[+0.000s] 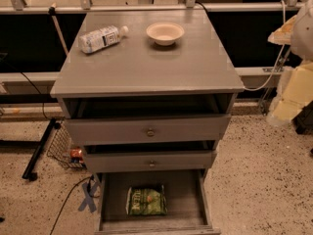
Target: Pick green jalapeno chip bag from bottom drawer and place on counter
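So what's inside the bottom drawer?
A green jalapeno chip bag lies on the bottom drawer floor. Its back is hidden under the drawer above. The gripper hangs far right.

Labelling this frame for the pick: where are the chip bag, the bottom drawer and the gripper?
chip bag [146, 200], camera view, middle of its front.
bottom drawer [183, 195], camera view, bare floor right of bag.
gripper [286, 104], camera view, right edge, pale body.
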Robot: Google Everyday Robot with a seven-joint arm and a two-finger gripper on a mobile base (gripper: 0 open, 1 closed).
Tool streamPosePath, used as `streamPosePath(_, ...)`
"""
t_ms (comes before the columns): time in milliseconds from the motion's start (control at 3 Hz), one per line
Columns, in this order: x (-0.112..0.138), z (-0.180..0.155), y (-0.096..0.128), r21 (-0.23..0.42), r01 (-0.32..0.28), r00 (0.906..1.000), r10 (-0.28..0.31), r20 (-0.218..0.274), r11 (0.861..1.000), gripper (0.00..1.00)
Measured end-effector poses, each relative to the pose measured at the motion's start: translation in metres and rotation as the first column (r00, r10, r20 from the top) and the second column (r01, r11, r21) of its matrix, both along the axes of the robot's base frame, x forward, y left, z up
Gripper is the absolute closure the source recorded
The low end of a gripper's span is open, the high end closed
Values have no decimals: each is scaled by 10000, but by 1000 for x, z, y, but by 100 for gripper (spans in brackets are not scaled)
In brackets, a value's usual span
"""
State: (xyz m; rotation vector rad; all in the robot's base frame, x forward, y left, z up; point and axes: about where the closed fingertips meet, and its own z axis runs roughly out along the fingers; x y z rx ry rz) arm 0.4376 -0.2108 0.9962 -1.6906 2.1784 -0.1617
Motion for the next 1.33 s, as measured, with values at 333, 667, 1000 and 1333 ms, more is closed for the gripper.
streamPosePath(333,0,0,0,16,0,10000,0,18,10000,0)
streamPosePath(667,4,-37,11,736,-157,9998,167,-128,9972,0)
streamPosePath(1000,8,-75,24,1532,-312,9990,357,-267,9877,0)
streamPosePath(1333,6,-131,46,2834,-354,9962,564,-664,9583,0)
